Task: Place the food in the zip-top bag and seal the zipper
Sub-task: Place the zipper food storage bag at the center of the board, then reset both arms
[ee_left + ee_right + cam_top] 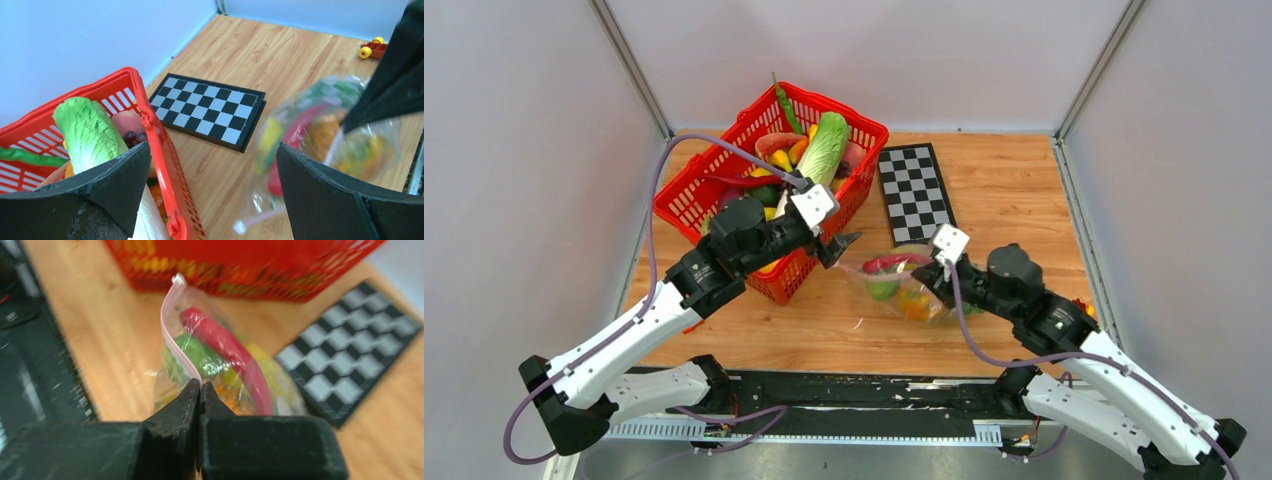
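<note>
basket: red mesh basket (686, 203) sits at the far-left part of the tabletop (1014, 190), over by the left wall.
food in the basket: the leafy lettuce (827, 147) pokes up at the basket's far side, with a long green pepper (786, 108) sticking out over the back rim. More yellow, orange and red pieces are piled under them.
my left gripper: left gripper (842, 247) hangs just off the basket's right side. Its jaws are spread wide and there's nothing in them.
bag: the zip-top bag (904, 290) is mid-table, a bit toward the near edge, between the basket and my right arm.
food in the bag: a red chilli (230, 355) curves across the top. Green, yellow and orange bits are under it, too blurry to name.
zipper: the pale pink zipper (172, 325) runs up along the bag's mouth. Can't tell if it's pressed closed along its length.
my right gripper: right gripper (200, 390) is pinched tight on the lower end of that strip.
checkerboard: the checkerboard (914, 190) lies flat just behind the bag, toward the far edge.
toy: a small red and yellow toy (372, 48) sits by the right edge.
</note>
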Tool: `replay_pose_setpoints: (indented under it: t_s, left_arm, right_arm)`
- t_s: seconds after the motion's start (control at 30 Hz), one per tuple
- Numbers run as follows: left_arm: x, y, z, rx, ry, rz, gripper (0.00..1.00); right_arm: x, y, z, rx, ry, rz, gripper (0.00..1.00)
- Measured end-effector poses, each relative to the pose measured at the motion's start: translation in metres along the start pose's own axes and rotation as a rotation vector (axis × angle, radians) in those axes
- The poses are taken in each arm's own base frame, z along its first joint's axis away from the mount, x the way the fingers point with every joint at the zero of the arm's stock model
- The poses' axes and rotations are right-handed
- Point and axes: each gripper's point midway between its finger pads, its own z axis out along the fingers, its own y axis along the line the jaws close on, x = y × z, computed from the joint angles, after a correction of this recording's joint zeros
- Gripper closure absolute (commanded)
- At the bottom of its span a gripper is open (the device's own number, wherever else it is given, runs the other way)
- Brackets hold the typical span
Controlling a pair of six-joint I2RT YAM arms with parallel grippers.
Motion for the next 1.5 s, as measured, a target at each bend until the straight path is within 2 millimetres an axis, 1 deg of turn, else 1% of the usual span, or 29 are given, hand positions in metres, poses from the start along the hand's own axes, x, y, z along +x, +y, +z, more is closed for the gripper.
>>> replay_pose_setpoints:
  t_s: [0.03,0.07,0.1,0.13,0.17,0.2,0.23,0.3,0.33,0.4,0.47,0.53,0.57,0.6,0.67,0.7,0.73,0.8,0.87,0.93,1.0,1.03,1.1,1.2,1.33,1.43,1.5]
  left_arm:
    - [-0.001,0.001,-0.001,-0.006,-0.002,0.0,0.0]
    - [-0.002,0.002,-0.001,-0.013,-0.006,0.0,0.0]
    - [-0.004,0.003,-0.003,-0.019,-0.012,0.0,0.0]
    - [-0.005,0.005,-0.004,-0.024,-0.016,0.0,0.0]
    - [-0.008,0.005,-0.005,-0.029,-0.024,0.0,0.0]
    - [-0.01,0.006,-0.007,-0.031,-0.029,0.0,0.0]
    - [-0.01,0.006,-0.008,-0.031,-0.032,0.0,0.0]
    - [-0.012,0.006,-0.008,-0.031,-0.035,-0.003,0.0]
    - [-0.011,0.006,-0.008,-0.03,-0.035,-0.004,0.0]
    - [-0.01,0.004,-0.008,-0.025,-0.029,-0.013,0.0]
    - [-0.009,0.002,-0.008,-0.017,-0.025,-0.026,0.0]
    - [-0.008,-0.002,-0.007,0.001,-0.026,-0.043,0.0]
    - [-0.007,-0.005,-0.007,0.013,-0.027,-0.053,0.0]
    - [-0.005,-0.008,-0.006,0.028,-0.028,-0.066,0.0]
    - [0.004,-0.017,-0.004,0.06,-0.019,-0.095,0.0]
    - [0.01,-0.021,-0.003,0.073,-0.01,-0.107,0.0]
    - [0.017,-0.025,-0.002,0.089,0.003,-0.123,0.0]
    - [0.03,-0.033,-0.002,0.11,0.028,-0.152,0.0]
    - [0.038,-0.037,-0.001,0.123,0.047,-0.173,0.0]
    - [0.039,-0.039,0.0,0.13,0.049,-0.184,0.0]
    - [0.037,-0.04,0.001,0.133,0.041,-0.19,0.0]
    - [0.036,-0.04,0.001,0.133,0.036,-0.191,0.0]
    - [0.034,-0.039,0.001,0.132,0.028,-0.192,0.0]
    - [0.033,-0.038,0.001,0.125,0.025,-0.19,0.0]
    - [0.034,-0.036,0.001,0.112,0.026,-0.19,0.0]
    - [0.033,-0.033,0.001,0.099,0.024,-0.189,0.0]
    - [0.031,-0.031,-0.001,0.087,0.019,-0.188,0.0]
  right_arm:
    - [0.012,0.011,0.005,-0.048,0.029,0.023,0.99]
    - [0.023,0.021,0.008,-0.093,0.053,0.048,0.97]
    - [0.031,0.029,0.01,-0.13,0.068,0.07,0.9]
    - [0.037,0.04,0.009,-0.175,0.073,0.093,0.75]
    - [0.039,0.048,0.007,-0.214,0.071,0.112,0.58]
    - [0.037,0.056,0.004,-0.256,0.055,0.125,0.48]
    - [0.034,0.061,0.001,-0.28,0.042,0.144,0.41]
    - [0.02,0.071,-0.002,-0.345,-0.009,0.151,0.33]
    - [0.012,0.076,-0.004,-0.378,-0.036,0.154,0.31]
    - [-0.004,0.084,-0.009,-0.434,-0.088,0.157,0.28]
    - [-0.018,0.086,-0.011,-0.456,-0.134,0.157,0.24]
    - [-0.026,0.08,-0.01,-0.425,-0.164,0.161,0.23]
    - [-0.026,0.075,-0.008,-0.395,-0.163,0.169,0.23]
    - [-0.024,0.065,-0.004,-0.329,-0.153,0.188,0.23]
    - [-0.013,0.043,0.006,-0.189,-0.102,0.237,0.23]
    - [-0.003,0.032,0.012,-0.114,-0.057,0.264,0.27]
    - [0.008,0.023,0.018,-0.051,-0.007,0.288,0.32]
    - [0.035,0.012,0.03,0.031,0.109,0.324,0.35]
    - [0.066,0.014,0.039,0.054,0.239,0.355,0.35]
    - [0.093,0.024,0.042,0.032,0.355,0.387,0.36]
    - [0.108,0.037,0.04,-0.012,0.415,0.422,0.35]
    - [0.113,0.043,0.038,-0.033,0.432,0.439,0.33]
    - [0.118,0.052,0.034,-0.064,0.442,0.467,0.29]
    - [0.124,0.062,0.027,-0.107,0.455,0.486,0.29]
    - [0.127,0.064,0.025,-0.125,0.516,0.478,0.27]
    - [0.119,0.06,0.026,-0.118,0.522,0.465,0.24]
    - [0.104,0.053,0.027,-0.099,0.476,0.451,0.2]
